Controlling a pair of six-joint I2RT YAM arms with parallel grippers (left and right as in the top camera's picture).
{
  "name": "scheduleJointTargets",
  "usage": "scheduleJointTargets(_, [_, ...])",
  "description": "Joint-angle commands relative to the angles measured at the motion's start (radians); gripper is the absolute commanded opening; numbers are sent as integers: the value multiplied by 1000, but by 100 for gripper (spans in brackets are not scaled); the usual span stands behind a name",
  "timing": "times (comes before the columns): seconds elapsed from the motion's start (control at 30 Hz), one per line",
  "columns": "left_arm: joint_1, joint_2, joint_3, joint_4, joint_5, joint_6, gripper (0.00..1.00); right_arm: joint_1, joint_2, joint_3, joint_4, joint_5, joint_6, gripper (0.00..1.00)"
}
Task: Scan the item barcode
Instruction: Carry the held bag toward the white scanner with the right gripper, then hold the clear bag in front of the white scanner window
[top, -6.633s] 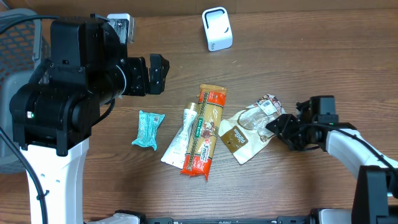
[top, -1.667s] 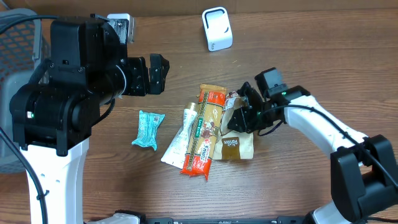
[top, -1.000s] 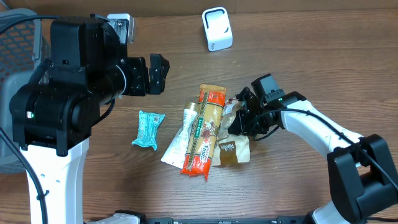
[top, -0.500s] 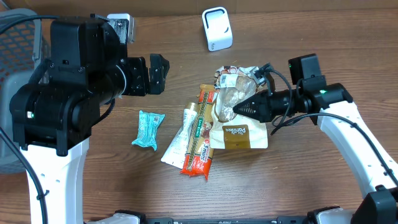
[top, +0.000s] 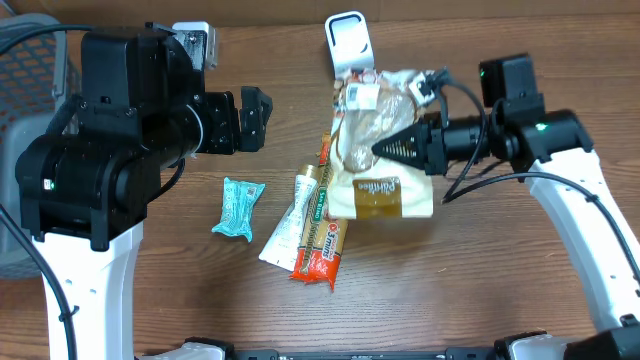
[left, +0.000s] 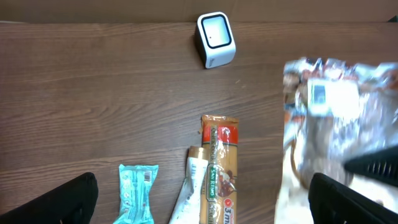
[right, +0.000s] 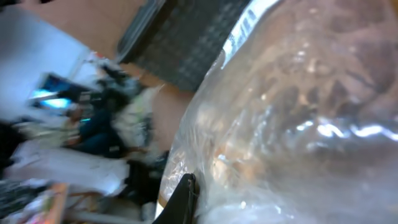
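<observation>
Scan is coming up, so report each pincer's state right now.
Left pincer: open, holding nothing.
Right pincer: shut on the snack bag.

My left arm stands high on my left side, its left gripper (top: 256, 118) spread wide and pointing right. My right arm reaches leftward, elbow bent, its right gripper (top: 388, 151) pinched tight on the clear bag (top: 372, 115).

Clear crinkled snack bag (top: 365, 128), brown label (top: 378, 188) at near end, held aloft; white scanner (top: 346, 38) just behind
</observation>
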Motion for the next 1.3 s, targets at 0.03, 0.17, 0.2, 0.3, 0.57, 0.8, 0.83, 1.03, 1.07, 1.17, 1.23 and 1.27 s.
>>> scheduleJointTargets(0.03, [-1,3,6,4,6,22,100,42,83,173,-48,461,69,3])
scheduleJointTargets(0.17, [-1,3,6,4,7,22,100,110,286,428,-162,761,69,4])
scheduleJointTargets(0.2, [-1,3,6,3,7,22,99,121,344,497,-185,844,69,3])
scheduleJointTargets(0.3, [-1,3,6,4,7,22,100,142,495,652,-194,1069,73,3])
scheduleJointTargets(0.57, [-1,3,6,4,7,22,99,183,664,694,137,1438,-66,4])
scheduleJointTargets(0.8, [-1,4,6,4,7,22,100,206,750,694,355,1526,-594,3])
scheduleJointTargets(0.83, [-1,4,6,4,6,22,100,211,765,694,395,1558,-635,3])
scheduleJointTargets(1.03, [-1,6,6,4,6,22,100,227,870,694,589,1686,-990,4])
scheduleJointTargets(1.07, [-1,6,6,4,6,22,100,227,881,694,602,1701,-1027,3])
scheduleJointTargets(1.17, [-1,6,6,4,7,22,100,227,911,694,635,1740,-1128,3])
scheduleJointTargets(1.23, [-1,6,6,4,7,22,99,227,925,694,652,1747,-1155,4])
scheduleJointTargets(1.27, [-1,6,6,4,7,22,100,227,927,694,657,1746,-1160,3])
